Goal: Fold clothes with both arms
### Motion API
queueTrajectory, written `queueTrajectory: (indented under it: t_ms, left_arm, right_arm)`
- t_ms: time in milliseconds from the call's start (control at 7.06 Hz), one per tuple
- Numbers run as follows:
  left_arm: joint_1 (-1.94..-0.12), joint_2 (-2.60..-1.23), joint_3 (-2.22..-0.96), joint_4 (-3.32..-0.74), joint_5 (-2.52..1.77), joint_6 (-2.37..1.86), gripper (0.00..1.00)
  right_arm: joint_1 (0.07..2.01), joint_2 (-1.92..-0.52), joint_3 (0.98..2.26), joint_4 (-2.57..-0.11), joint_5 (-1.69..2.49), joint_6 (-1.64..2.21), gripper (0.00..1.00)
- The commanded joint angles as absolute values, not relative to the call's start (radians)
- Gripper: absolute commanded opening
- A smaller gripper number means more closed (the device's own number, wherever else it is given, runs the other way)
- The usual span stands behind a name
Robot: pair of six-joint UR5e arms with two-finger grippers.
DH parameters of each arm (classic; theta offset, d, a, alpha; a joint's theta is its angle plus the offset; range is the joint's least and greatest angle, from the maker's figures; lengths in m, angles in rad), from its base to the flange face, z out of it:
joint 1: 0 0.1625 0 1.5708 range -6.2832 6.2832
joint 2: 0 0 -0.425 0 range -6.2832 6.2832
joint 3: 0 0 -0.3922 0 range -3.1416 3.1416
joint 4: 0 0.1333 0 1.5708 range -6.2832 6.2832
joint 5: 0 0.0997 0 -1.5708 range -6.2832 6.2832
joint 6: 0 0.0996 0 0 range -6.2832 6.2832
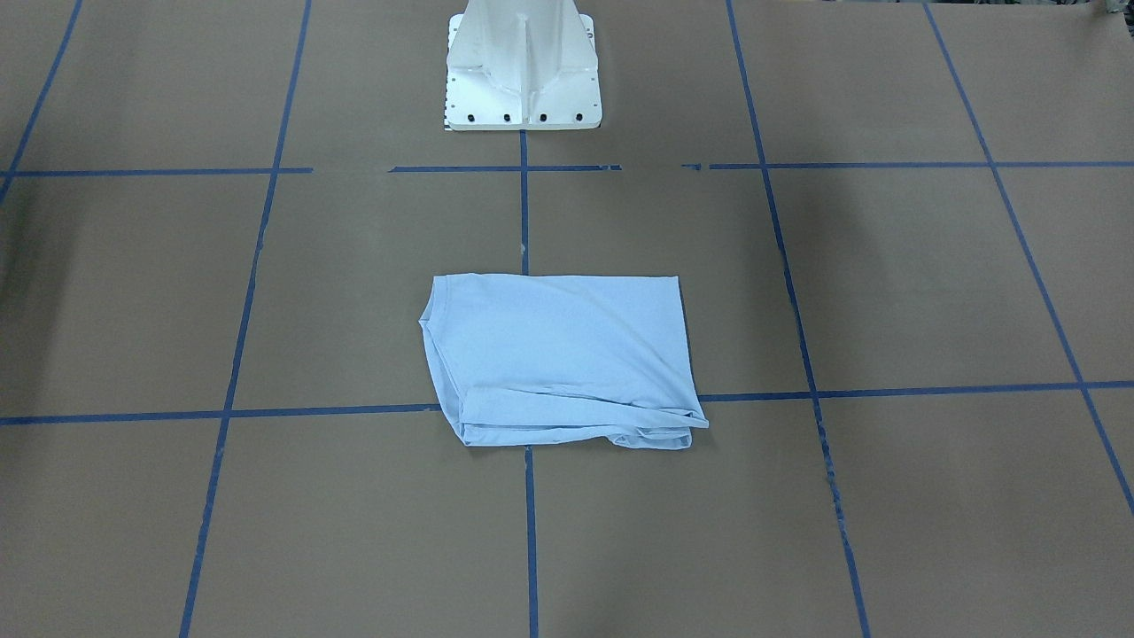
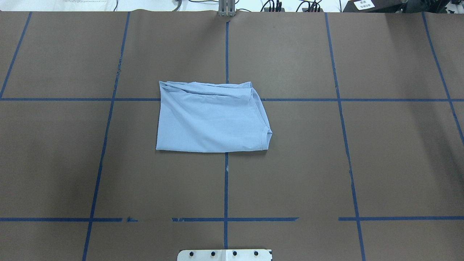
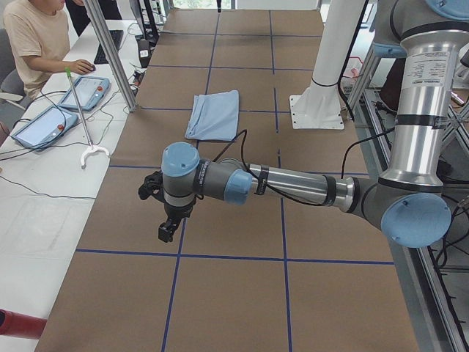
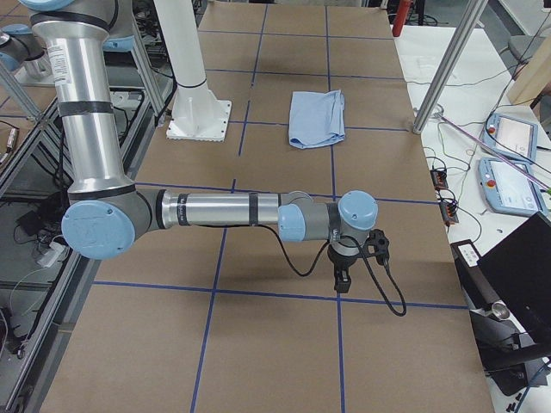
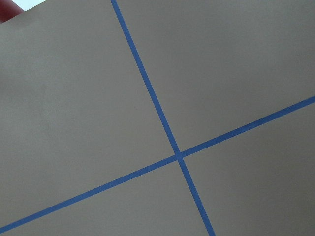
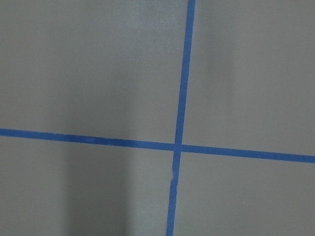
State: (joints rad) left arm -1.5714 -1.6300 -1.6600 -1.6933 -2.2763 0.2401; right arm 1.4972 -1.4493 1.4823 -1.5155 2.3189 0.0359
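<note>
Table [image 2: 54, 163] w/ blue tape grid [image 2: 226, 181]; person [image 3: 37, 37] by prob. pendants [image 3: 86, 92].

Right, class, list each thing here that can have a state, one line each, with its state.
T-shirt: folded, flat on the table, untouched.
left arm: stretched low over the table, away from the T-shirt.
left pincer: pointing down; open or shut unclear.
right arm: stretched low over the table, away from the T-shirt.
right pincer: pointing down; open or shut unclear.

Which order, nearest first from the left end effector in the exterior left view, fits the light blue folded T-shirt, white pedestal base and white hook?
1. White hook, on the side bench, nearest the left end effector.
2. Light blue folded T-shirt, mid-table.
3. White pedestal base, at the robot's side.
</note>
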Motion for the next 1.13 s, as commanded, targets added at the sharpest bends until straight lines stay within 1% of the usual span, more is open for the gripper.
queueTrajectory:
  t_ms: [0,142,566,991]
  left_arm:
    - [-1.572,-1.626,-1.669,-1.694,-2.281,0.244,1.00]
    - [-1.571,-1.625,-1.660,-1.692,-2.284,0.241,1.00]
    - [-1.569,-1.626,-1.635,-1.684,-2.289,0.102,1.00]
    - [-1.569,-1.623,-1.573,-1.689,-2.475,0.037,1.00]
  right_arm:
    - [1.497,-1.511,1.553,-1.514,2.324,0.035,1.00]
    - [1.497,-1.534,1.587,-1.514,2.324,0.035,1.00]
    - [1.496,-1.548,1.588,-1.514,2.326,0.035,1.00]
    - [1.496,-1.548,1.583,-1.516,2.327,0.037,1.00]
